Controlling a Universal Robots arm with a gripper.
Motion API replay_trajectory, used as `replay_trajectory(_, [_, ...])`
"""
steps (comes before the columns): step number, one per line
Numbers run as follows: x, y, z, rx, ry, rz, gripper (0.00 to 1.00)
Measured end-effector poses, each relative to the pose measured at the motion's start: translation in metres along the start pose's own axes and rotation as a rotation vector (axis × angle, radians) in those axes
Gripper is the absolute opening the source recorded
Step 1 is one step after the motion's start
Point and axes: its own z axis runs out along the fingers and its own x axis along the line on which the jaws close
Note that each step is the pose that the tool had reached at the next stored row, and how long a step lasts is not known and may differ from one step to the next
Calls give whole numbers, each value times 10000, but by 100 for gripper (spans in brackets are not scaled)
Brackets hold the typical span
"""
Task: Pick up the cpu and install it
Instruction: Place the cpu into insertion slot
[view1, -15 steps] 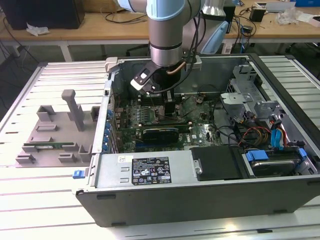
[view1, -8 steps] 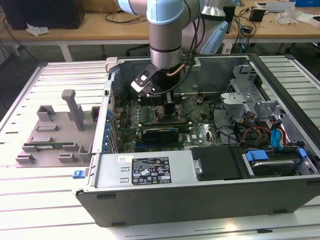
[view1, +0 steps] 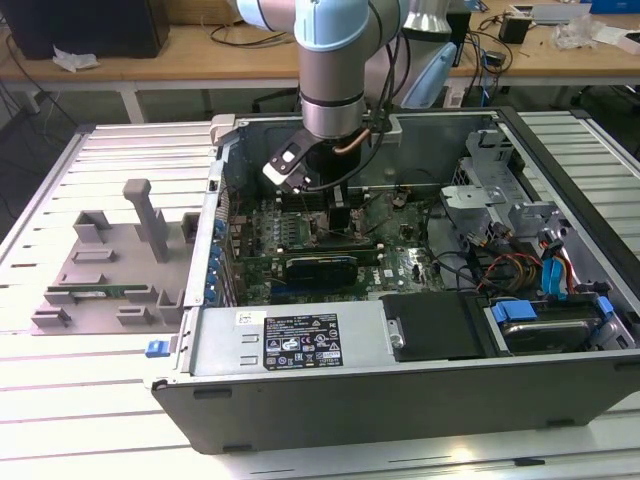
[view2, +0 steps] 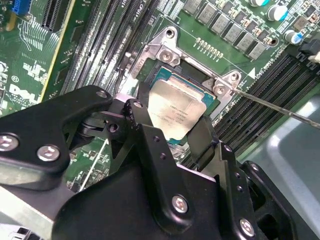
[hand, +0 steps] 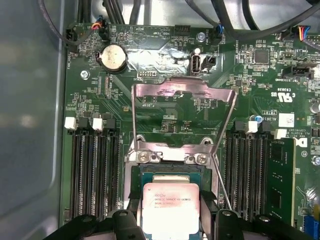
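Note:
The cpu (view2: 177, 111) is a small silver square chip, seen in both wrist views (hand: 171, 206) sitting level over the socket (hand: 170, 159) on the green motherboard. My gripper (view2: 174, 120) has its black fingers (view2: 141, 116) around two opposite edges of the chip, not yet shut on it. The socket's metal load plate (hand: 182, 91) is swung open, away from the chip. In the exterior view the arm reaches down into the open computer case, with the gripper (view1: 337, 215) low over the motherboard (view1: 300, 245).
Memory slots (hand: 95, 170) flank the socket on both sides, and the thin socket lever (view2: 280, 107) sticks out beside it. Case walls (view1: 300, 345), cables (view1: 500, 270) and a drive cage (view1: 500, 180) surround the board. A grey fixture tray (view1: 110, 270) lies outside the case on the exterior view's left.

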Motion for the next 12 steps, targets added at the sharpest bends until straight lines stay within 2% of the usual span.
replay_trajectory(1, [0,0,0,3,-60,-2,55])
replay_trajectory(2, [-1,0,1,5,-88,-5,55])
replay_trajectory(12, [10,28,25,9,-94,80,55])
